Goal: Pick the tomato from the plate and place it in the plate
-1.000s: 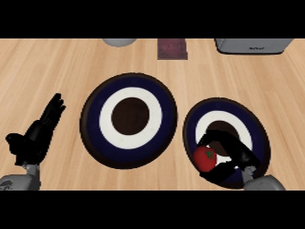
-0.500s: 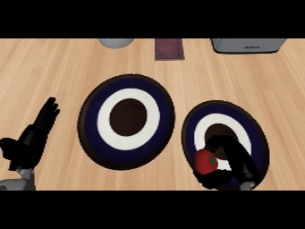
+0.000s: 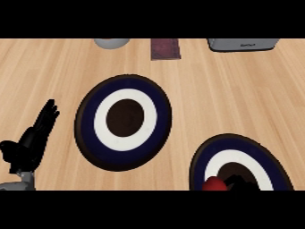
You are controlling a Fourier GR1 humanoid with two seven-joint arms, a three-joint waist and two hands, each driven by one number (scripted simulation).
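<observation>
On my feed the tomato (image 3: 213, 184) sits on the plate at lower right (image 3: 204, 157), over the white ring left of its dark middle and right at the bottom edge of the view, so only its red top shows. The right hand (image 3: 243, 182) is a black patch just beside the tomato, touching it on its right side. Most of the hand is cut off, so I cannot tell whether it has hold of the tomato.

The second plate (image 3: 88, 121) lies in the middle of the wooden counter (image 3: 247, 89), apart from the first.

The left hand (image 3: 31, 142) rests near the left edge (well clear of both plates), fingers straight and together, pointing up the view, thumb out to the side, holding nothing.

Along the far edge I see a grey bowl (image 3: 110, 42), a dark reddish block (image 3: 165, 48) and a grey box (image 3: 242, 44).
</observation>
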